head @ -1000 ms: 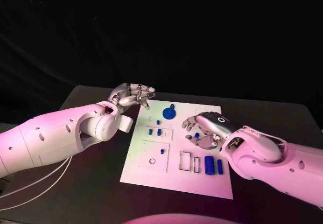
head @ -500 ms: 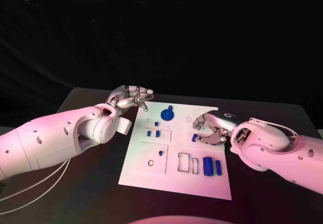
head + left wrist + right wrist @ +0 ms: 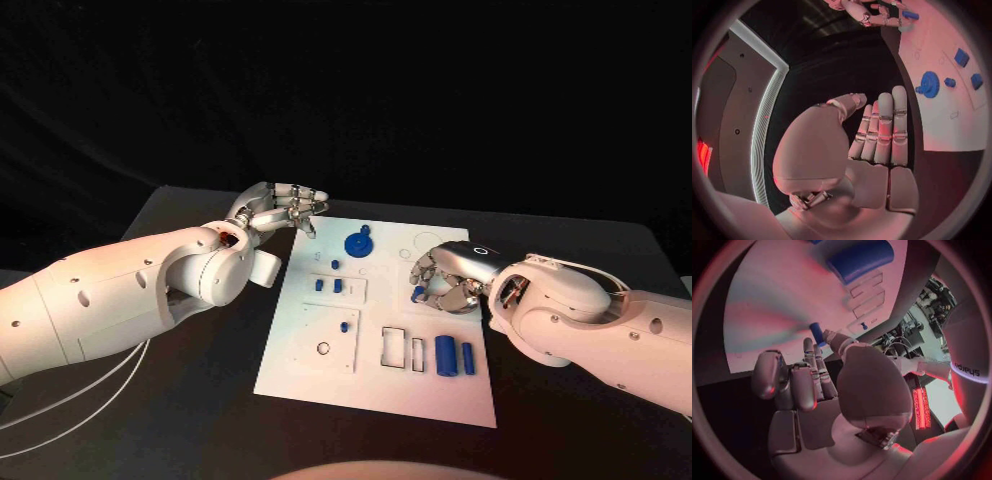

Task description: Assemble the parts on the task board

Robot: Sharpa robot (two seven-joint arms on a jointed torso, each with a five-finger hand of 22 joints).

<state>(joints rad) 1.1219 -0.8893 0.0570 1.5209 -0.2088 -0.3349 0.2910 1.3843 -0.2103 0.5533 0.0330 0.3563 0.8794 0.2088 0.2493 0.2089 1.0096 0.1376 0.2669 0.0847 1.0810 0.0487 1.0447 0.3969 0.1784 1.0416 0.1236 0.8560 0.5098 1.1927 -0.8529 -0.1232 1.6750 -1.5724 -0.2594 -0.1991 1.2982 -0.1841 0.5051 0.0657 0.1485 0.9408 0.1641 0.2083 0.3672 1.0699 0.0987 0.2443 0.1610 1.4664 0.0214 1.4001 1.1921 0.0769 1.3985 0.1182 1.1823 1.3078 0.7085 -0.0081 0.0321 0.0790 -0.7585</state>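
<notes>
The table (image 3: 202, 215) is viewed from above by the head camera. Each wrist camera is mounted close behind its hand, aimed past the fingers (image 3: 886, 130) at the board (image 3: 378, 330). The board (image 3: 786, 305) is shared by all views.

The task board (image 3: 378, 372) looks like smooth matt white plastic on a matt black table (image 3: 188, 400), its small blue parts (image 3: 446, 352) slightly glossy plastic, while both arms wear glossy white shells.

White rounded arms, silver jointed hands (image 3: 289, 205), white cables under left arm (image 3: 101, 385).
</notes>
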